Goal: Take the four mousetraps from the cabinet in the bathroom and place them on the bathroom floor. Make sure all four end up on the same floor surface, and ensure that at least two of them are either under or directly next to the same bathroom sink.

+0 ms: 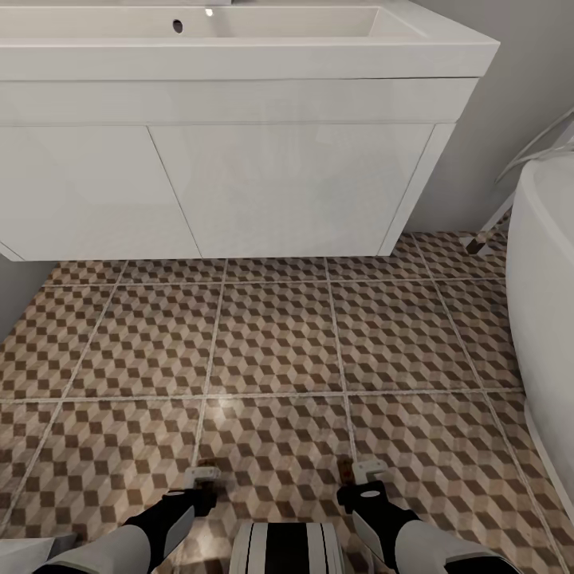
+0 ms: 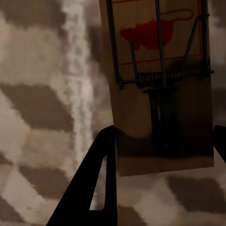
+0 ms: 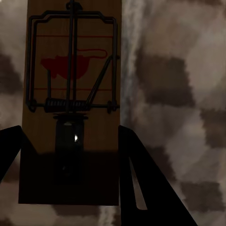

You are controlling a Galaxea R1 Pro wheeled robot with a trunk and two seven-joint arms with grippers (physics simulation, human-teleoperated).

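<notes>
No words, numbers or brand names can be read anywhere. The only sign is a red printed mark — a blotch shape inside thin red lines — on each wooden mousetrap: one (image 2: 160, 84) in the left wrist view, one (image 3: 70, 94) in the right wrist view.

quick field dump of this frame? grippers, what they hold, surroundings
left gripper: shut on a tan wooden mousetrap with dark wire spring and red mark
right gripper: shut on a second tan wooden mousetrap, same design
floor: brown, beige and white cube-pattern tiles, below both grippers
ahead: white rectangular sink on white two-door vanity
far right: white rounded bathtub
</notes>
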